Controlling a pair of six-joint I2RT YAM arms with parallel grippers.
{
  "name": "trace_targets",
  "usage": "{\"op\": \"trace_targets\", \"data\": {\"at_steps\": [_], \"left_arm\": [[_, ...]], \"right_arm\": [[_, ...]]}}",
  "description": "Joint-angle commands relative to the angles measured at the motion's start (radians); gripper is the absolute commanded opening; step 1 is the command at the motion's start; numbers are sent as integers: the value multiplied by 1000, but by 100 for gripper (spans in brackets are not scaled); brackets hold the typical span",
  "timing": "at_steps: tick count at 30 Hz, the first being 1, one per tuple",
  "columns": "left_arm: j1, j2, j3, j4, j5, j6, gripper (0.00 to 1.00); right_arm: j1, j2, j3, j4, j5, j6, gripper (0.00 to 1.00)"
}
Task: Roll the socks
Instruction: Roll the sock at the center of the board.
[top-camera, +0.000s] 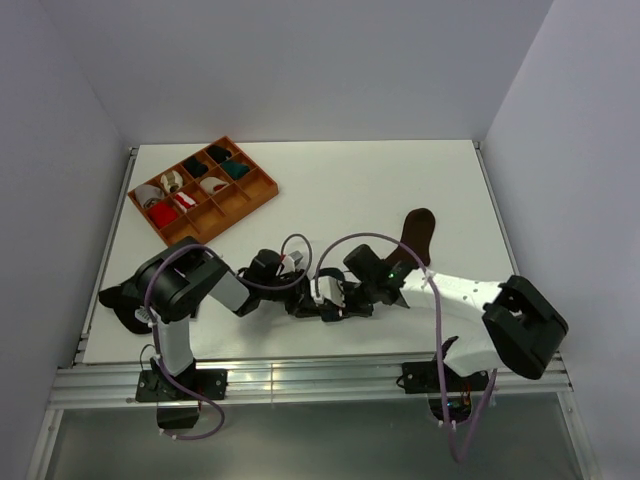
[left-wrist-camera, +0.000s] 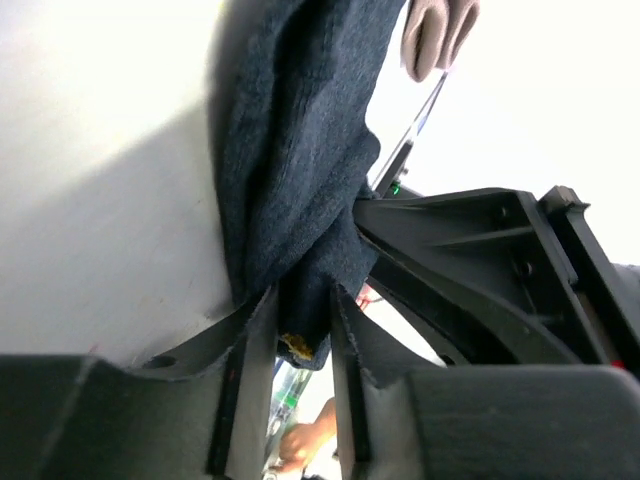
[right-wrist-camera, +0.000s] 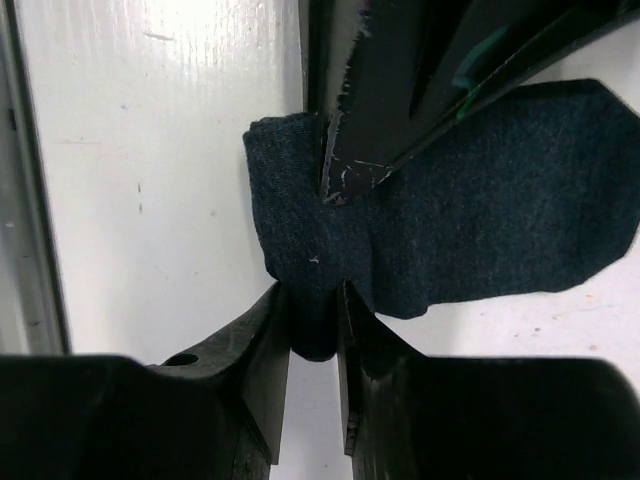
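On white table (top-camera: 350, 180): left tool (left-wrist-camera: 300, 335) and right tool (right-wrist-camera: 315, 330) each clenched on bunched fabric of dark navy knit sock (right-wrist-camera: 480, 200); brown fabric sock (top-camera: 418, 232) lies near.

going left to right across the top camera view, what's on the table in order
orange tray → left gripper → right gripper, both clamped on the navy sock → brown sock

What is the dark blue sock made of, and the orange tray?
The sock looks like soft knitted fabric, maybe cotton: fuzzy, flecked, and it bunches up. The tray looks stiff, with thin straight walls, maybe plastic or wood; too far to tell.
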Motion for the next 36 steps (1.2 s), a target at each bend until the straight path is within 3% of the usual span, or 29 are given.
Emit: {"op": "trace_targets", "data": {"at_steps": [1, 13, 23, 29, 36], "left_arm": [[-9, -12, -63, 89, -102, -79, 34], [-72, -112, -163, 214, -377, -59, 34], [-162, -457, -116, -197, -715, 249, 43], [-204, -462, -30, -272, -724, 513, 45], [-216, -419, -57, -133, -599, 657, 46]], "right_arm": [[-70, 100, 96, -192, -124, -5, 23], [-217, 500, 439, -643, -331, -126, 22], [-279, 732, 663, -883, -365, -189, 22], [-288, 813, 745, -927, -362, -174, 22], [-293, 847, 780, -926, -360, -142, 22]]}}
